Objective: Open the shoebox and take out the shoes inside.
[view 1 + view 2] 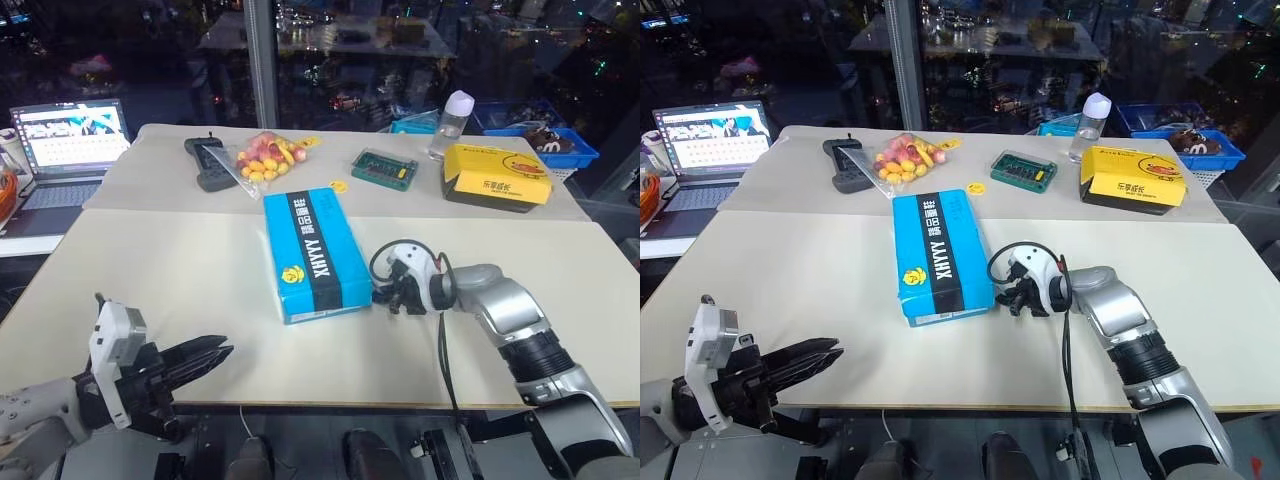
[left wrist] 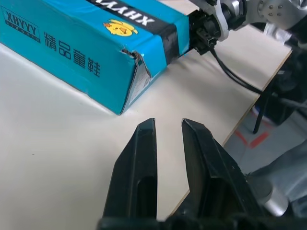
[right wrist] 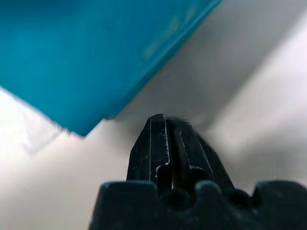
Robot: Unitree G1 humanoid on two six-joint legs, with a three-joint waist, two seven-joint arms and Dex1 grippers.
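Note:
The bright blue shoebox (image 1: 315,250) lies shut on the near white table (image 1: 150,290), its black band with white lettering running along the lid. The shoes are hidden. My right gripper (image 1: 386,298) is shut, its tips low at the table beside the box's near right corner (image 3: 96,52); whether they touch the box I cannot tell. My left gripper (image 1: 222,352) hovers at the table's front left edge, well clear of the box, holding nothing. In the left wrist view its fingers (image 2: 144,158) stand nearly together, pointing at the box's torn near corner (image 2: 136,60).
On the far table sit a yellow duck-logo box (image 1: 497,176), a green case (image 1: 384,168), a bag of coloured sweets (image 1: 265,157), a black handheld device (image 1: 208,162) and a bottle (image 1: 451,124). A laptop (image 1: 68,150) stands far left. The right arm's cable (image 1: 445,350) hangs over the front edge.

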